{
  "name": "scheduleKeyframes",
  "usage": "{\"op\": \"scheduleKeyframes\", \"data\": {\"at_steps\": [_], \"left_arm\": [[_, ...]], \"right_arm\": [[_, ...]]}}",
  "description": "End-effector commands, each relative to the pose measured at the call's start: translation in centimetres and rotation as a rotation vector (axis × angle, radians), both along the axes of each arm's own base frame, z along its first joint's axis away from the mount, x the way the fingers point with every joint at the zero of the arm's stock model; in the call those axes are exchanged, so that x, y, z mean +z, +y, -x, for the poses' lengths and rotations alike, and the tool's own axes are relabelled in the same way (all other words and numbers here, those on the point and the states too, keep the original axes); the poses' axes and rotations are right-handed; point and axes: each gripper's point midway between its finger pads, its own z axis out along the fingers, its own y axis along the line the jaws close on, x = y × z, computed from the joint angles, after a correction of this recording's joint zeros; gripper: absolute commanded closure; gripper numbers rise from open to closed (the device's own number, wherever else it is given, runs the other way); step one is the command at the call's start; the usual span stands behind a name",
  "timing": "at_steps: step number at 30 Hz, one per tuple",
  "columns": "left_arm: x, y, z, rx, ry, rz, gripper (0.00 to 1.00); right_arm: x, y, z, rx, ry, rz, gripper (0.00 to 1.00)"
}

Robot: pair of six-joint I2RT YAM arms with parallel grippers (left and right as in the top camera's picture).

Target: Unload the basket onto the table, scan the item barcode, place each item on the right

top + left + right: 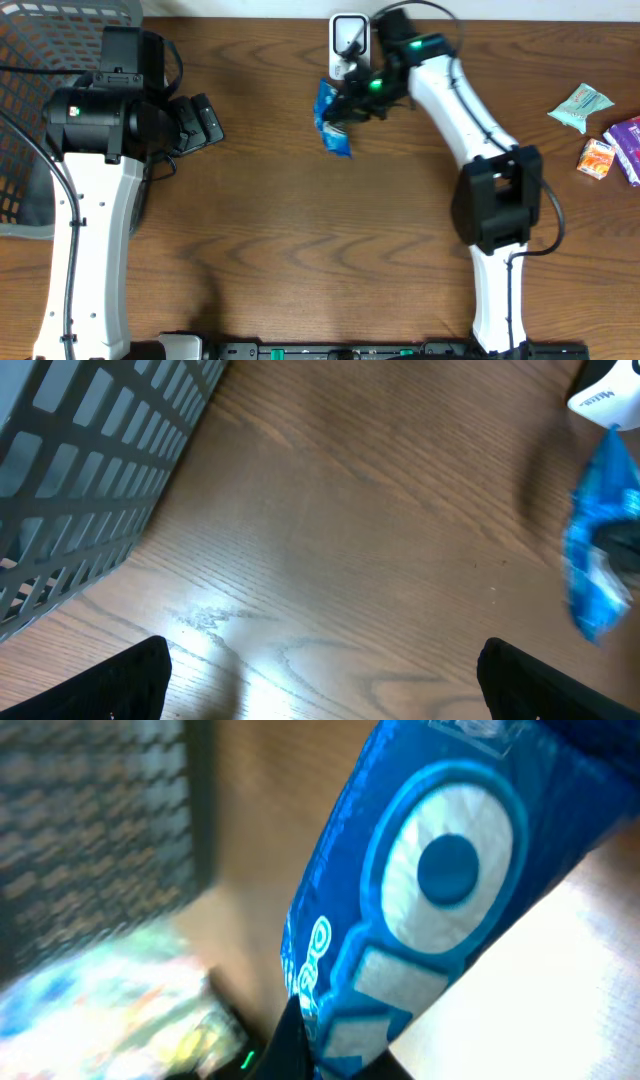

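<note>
Right wrist view: the blue packet [430, 900] fills the frame directly ahead of the fingers, and it is clamped by the closed right gripper [347, 104]. From overhead, the packet is seen to be held near its far end, with its long axis running roughly near-to-far and its free end pointing back toward the robot. The white scanner [349, 40] is located just beyond the fingers, so the right arm is the nearer one. The barcode cannot be located. The left gripper [203, 120] is spread wide and empty, well apart beside the basket [40, 60].

Blue packet [440, 870], white lettering, close up
</note>
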Motion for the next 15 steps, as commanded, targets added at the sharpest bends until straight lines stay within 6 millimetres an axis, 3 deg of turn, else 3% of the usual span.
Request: {"op": "scheduleKeyframes", "data": {"at_steps": [1,4,10,11,13,15], "left_arm": [[-0.1,0.4,-0.1,0.005,0.004,-0.017,0.02],[-0.1,0.4,-0.1,0.005,0.004,-0.017,0.02],[-0.1,0.4,-0.1,0.005,0.004,-0.017,0.02],[-0.1,0.4,-0.1,0.005,0.004,-0.017,0.02],[-0.1,0.4,-0.1,0.005,0.004,-0.017,0.02],[-0.1,0.4,-0.1,0.005,0.004,-0.017,0.02]], "right_arm": [[3.4,-1.0,1.7,0.095,0.007,-0.313,0.99],[2.4,-2.6,2.5,0.079,0.050,-0.375,0.99],[-2.8,-4.6,5.2,0.012,0.203,-0.411,0.99],[-3.4,-4.9,5.5,-0.004,0.224,-0.429,0.96],[-4.9,-5.9,6.2,-0.030,0.251,-0.416,0.82],[-8.0,-7.8,6.9,-0.045,0.271,-0.263,0.68]]}}
